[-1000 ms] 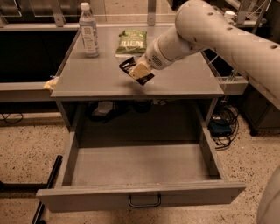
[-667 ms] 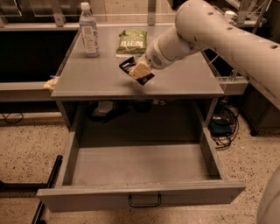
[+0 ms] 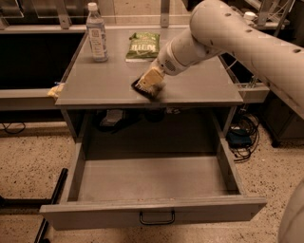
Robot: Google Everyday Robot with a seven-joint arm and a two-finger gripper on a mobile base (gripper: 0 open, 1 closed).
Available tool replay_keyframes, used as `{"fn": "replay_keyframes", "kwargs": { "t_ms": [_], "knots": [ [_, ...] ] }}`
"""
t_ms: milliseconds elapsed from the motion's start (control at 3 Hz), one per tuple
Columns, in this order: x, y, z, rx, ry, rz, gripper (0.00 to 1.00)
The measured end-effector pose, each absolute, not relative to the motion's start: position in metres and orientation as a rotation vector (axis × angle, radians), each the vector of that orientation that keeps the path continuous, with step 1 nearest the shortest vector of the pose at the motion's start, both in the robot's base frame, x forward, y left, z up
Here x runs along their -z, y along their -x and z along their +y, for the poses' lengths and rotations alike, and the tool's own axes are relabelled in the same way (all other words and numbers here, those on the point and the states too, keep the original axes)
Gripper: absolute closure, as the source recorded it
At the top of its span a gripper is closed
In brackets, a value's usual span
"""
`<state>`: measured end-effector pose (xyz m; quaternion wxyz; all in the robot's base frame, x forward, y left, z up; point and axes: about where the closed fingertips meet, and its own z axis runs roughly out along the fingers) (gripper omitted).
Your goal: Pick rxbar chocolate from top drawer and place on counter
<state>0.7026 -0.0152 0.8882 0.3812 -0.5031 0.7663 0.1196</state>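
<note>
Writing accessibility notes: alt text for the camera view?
The gripper is at the dark rxbar chocolate near the front edge of the counter, above the open top drawer. A water bottle and green snack bag sit farther back.

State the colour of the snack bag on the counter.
The snack bag is green with pale print, camera view; the gripper is low over the counter nearby.

Speckled beige floor, black cable tangle on it at right, dark rail lying on it at left, low grey shelf far left, metal uprights behind, dim warm light, gripper low over counter.
</note>
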Motion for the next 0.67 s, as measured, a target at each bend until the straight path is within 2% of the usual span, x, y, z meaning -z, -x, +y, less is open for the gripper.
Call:
{"fn": "replay_keyframes", "kwargs": {
  "t_ms": [333, 667],
  "knots": [
    [-0.8882, -0.7025, -0.0152, -0.305, 1.284, 1.956, 0.00],
    [-0.8882, -0.7025, -0.0152, -0.305, 1.284, 1.956, 0.00]
  ]
}}
